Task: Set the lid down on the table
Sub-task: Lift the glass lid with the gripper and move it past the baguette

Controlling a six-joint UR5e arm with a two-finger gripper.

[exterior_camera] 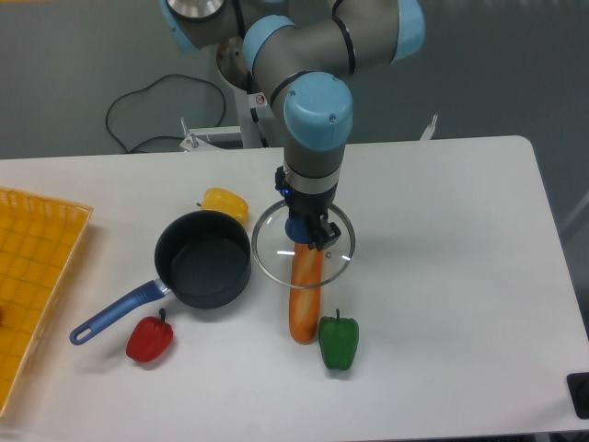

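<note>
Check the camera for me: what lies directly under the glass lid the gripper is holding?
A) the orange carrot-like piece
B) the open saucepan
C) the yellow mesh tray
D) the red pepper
A: the lid, gripped at its knob by the gripper, sits over the upper end of the orange piece, which shows through the glass; the saucepan stands uncovered to its left.

Dark saucepan point(203, 268), blue handle – yellow pepper point(225, 203) behind, red pepper point(150, 338), green pepper point(339, 342), carrot point(305, 299); yellow tray point(32, 276) left.
</note>
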